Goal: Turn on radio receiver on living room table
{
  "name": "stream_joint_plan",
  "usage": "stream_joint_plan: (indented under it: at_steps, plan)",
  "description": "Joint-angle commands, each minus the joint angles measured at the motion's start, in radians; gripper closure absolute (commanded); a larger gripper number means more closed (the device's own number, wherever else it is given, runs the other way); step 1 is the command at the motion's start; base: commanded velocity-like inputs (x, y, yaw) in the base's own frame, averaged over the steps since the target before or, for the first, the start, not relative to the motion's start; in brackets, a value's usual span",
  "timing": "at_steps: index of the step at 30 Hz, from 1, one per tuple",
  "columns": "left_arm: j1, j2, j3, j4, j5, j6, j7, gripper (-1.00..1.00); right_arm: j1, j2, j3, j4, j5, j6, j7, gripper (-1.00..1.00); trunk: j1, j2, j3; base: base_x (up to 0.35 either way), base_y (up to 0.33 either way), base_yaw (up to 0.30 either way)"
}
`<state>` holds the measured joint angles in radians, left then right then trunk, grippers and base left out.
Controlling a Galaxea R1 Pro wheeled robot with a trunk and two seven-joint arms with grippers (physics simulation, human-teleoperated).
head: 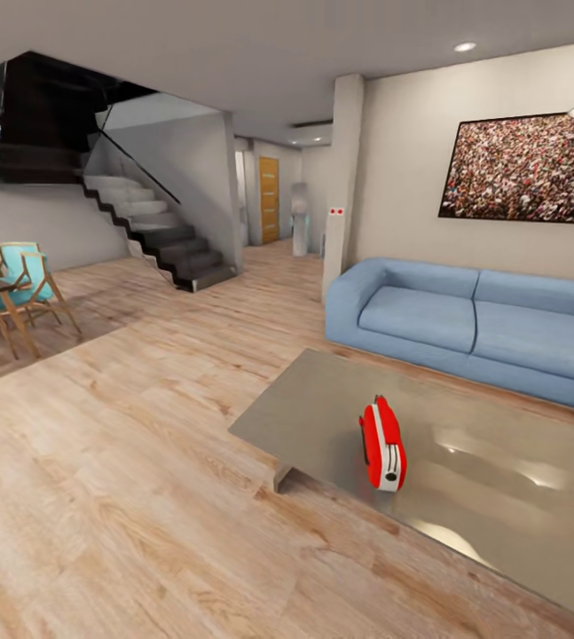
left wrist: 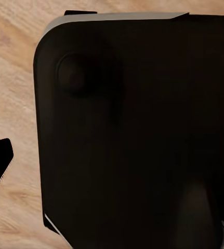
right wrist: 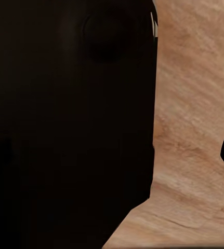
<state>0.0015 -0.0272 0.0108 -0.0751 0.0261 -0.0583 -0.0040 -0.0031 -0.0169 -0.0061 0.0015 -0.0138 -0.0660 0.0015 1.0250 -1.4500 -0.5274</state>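
One radio (head: 383, 444) in the room, bright red, standing on edge on the bench (head: 499, 470). It sits near the bench's near-left edge, not far from the left corner, well apart from the sofa (head: 464, 319) behind. White-silver band faces the robot's side; switch not readable from here.

Robot stands off on the plank floor (head: 118, 479), short of the bench, neither arm reaching over it. Both wrist cameras look down at dark robot body and floor, which suggests arms tucked close for travel. Cannot tell whether either gripper is open or closed.

Judgement: approach phase, nothing touched yet. Radio's spot near the edge should make it reachable once the base closes in. On-edge stance looks tippy; a hard press could topple it.
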Motion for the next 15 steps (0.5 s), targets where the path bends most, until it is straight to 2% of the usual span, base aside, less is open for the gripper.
stream_joint_plan:
  at_steps: [1,15]
  plan:
    - [0.000,0.000,0.000,0.000,0.000,0.000,0.000,-1.00,0.000,0.000,0.000,0.000,0.000,0.000,0.000,-1.00,0.000,0.000,-0.001,0.000,0.000,-0.256]
    - [0.000,0.000,0.000,-0.001,0.000,0.000,0.001,-1.00,0.000,0.000,-0.002,0.000,0.000,0.000,0.000,-1.00,0.000,0.000,-0.012,0.000,0.000,-0.258]
